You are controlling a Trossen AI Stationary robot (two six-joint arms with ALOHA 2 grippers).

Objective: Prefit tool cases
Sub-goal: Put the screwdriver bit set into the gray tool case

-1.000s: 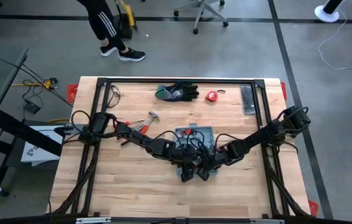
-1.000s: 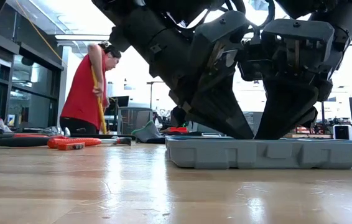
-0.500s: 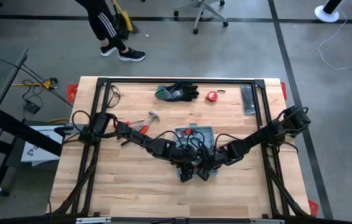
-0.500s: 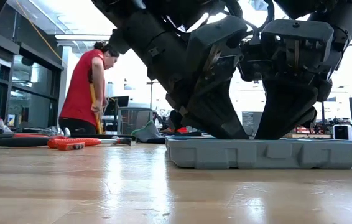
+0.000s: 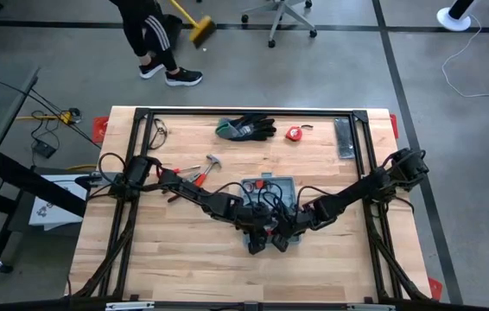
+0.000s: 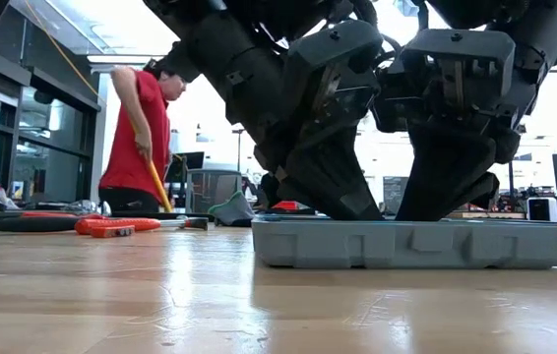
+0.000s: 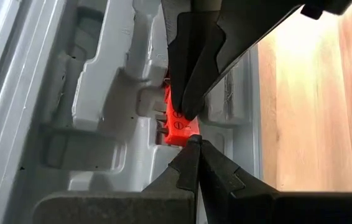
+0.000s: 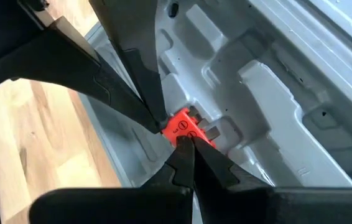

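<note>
Both pincers, left gripper and right gripper, are fully closed, empty, tips meeting over a small orange plastic piece inside the open grey-blue moulded plastic tool case at table centre. Seating seems underway; next, likely a gentle press toward six o'clock.

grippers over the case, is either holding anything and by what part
Nothing is clearly held. Both the left gripper and the right gripper are shut, tips meeting at a small orange piece in the open tool case; neither pair of fingers visibly clamps it.

Our two grippers crowd the open tool case at table centre; a hammer blocks nine o'clock, gloves twelve; six o'clock lies bare.
</note>
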